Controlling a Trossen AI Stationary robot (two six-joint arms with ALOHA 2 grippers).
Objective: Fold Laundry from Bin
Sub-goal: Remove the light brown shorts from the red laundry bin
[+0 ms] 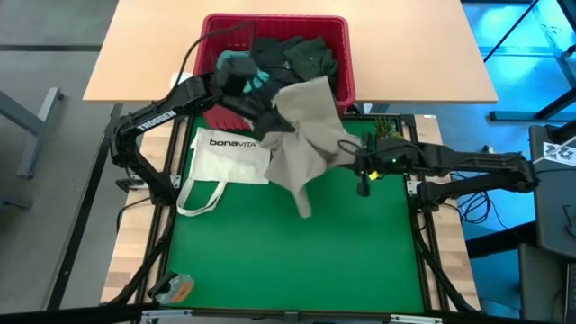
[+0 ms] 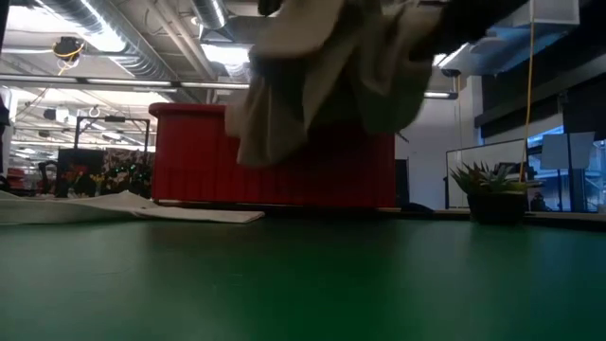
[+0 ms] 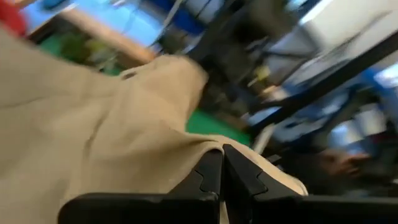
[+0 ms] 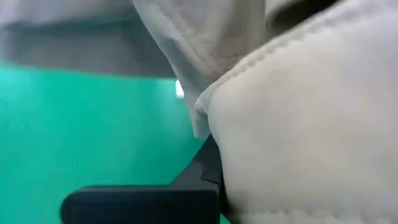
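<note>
High view: the left pincer (image 1: 270, 115) is clenched on the upper edge of the khaki-tan garment (image 1: 306, 135), lifted above the desk (image 1: 297, 261) just in front of the bin (image 1: 346, 54). The right pincer (image 1: 353, 160) is clamped on the same garment's opposite edge, so the cloth hangs between both arms, one end drooping toward the green mat. The red bin holds the remaining laundry (image 1: 288, 54), dark and turquoise pieces. A white tote bag (image 1: 225, 157) lies flat beside the left arm.
</note>
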